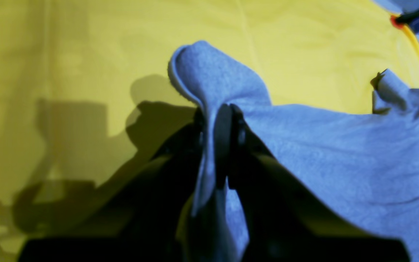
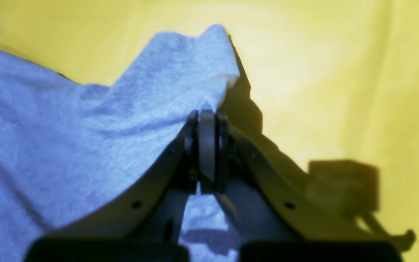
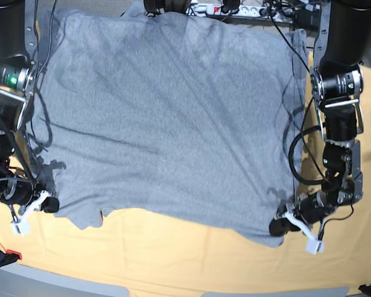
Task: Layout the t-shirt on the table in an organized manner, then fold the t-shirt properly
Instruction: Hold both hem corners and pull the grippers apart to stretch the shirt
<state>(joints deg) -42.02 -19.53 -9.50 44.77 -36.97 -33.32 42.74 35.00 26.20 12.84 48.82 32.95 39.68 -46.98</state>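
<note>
1. Left wrist view: the left arm's dark fingers are pressed together on a raised fold of the heather-grey cotton t-shirt. The pinched cloth stands up in a rounded peak above the tips, and the rest of the shirt falls away to the right. The bench, draped in creased pale yellow cloth, fills the left and top, with the arm's shadow cast across it.

2. Right wrist view: the right arm's dark fingers are clamped on another edge of the t-shirt. The fabric rises to a point just above the tips and spreads out to the left. Bare yellow bench lies to the right, carrying a blurred shadow.

3. Base view: the t-shirt lies spread across the bench, plain grey side up, wrinkled with its near edge uneven. The left arm's fingers hold its near corner on the view's right; the right arm's fingers hold the near corner on the view's left.
</note>
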